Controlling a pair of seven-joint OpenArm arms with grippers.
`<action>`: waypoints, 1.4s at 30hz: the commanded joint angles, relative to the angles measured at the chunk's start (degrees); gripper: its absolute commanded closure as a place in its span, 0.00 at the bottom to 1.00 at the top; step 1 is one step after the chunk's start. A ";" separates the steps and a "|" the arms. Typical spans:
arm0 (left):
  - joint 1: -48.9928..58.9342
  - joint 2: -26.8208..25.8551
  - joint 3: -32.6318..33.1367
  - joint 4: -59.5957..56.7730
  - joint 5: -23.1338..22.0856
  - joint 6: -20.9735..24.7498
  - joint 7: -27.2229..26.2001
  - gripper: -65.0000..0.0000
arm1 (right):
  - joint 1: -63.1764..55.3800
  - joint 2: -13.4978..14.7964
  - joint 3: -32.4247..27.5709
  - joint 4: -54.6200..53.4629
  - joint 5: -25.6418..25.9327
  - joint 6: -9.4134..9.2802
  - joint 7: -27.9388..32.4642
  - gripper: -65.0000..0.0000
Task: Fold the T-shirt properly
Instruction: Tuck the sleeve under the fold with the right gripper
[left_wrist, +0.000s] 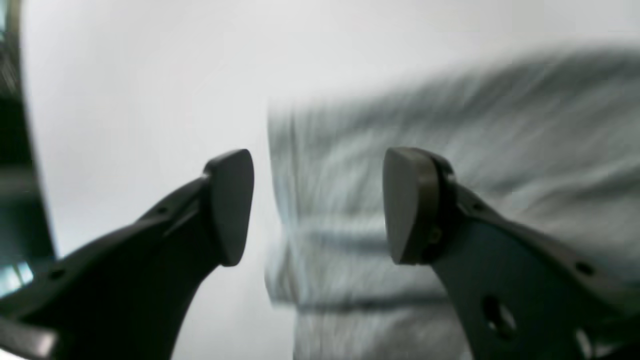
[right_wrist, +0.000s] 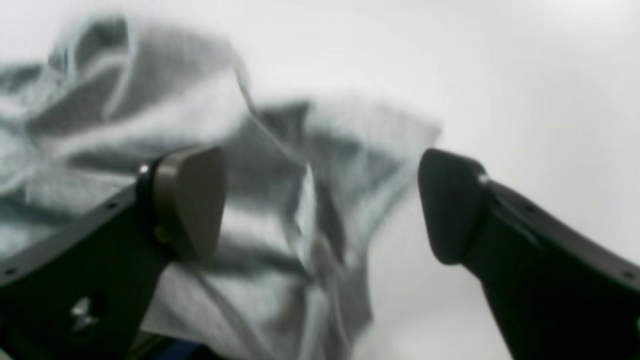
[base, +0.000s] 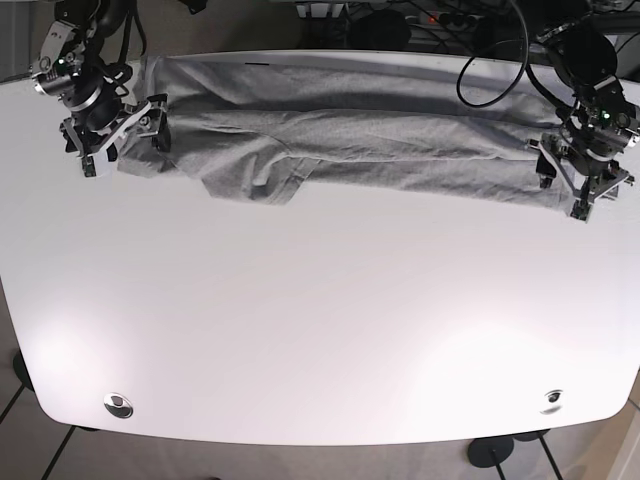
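A grey T-shirt (base: 380, 145) lies stretched in a long, wrinkled band along the far side of the white table (base: 320, 320). A fold of it bulges toward me left of centre. My left gripper (base: 565, 188) is at the shirt's right end, open. In the left wrist view the left gripper (left_wrist: 317, 205) hovers over the blurred cloth edge (left_wrist: 500, 125), with nothing between its fingers. My right gripper (base: 125, 148) stands open at the shirt's left end. In the right wrist view the right gripper (right_wrist: 322, 202) straddles bunched cloth (right_wrist: 150, 100) lying below it.
Black cables (base: 490, 25) hang behind the table's far edge near the left arm. Two round metal fittings (base: 118, 404) sit near the front corners. The table's left edge runs close to the right arm.
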 joint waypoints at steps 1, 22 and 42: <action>-0.19 0.12 0.46 0.68 0.46 0.12 -0.18 0.42 | 2.03 0.40 -4.13 0.92 1.76 0.33 0.55 0.11; 2.63 0.04 3.36 -11.19 0.46 0.12 -0.18 0.42 | 21.72 -0.22 -24.71 -28.35 1.67 -0.02 2.13 0.99; 2.36 -0.23 3.45 -15.58 0.55 0.12 -0.27 0.42 | -4.92 -6.11 0.00 2.24 2.20 -4.33 -2.35 0.96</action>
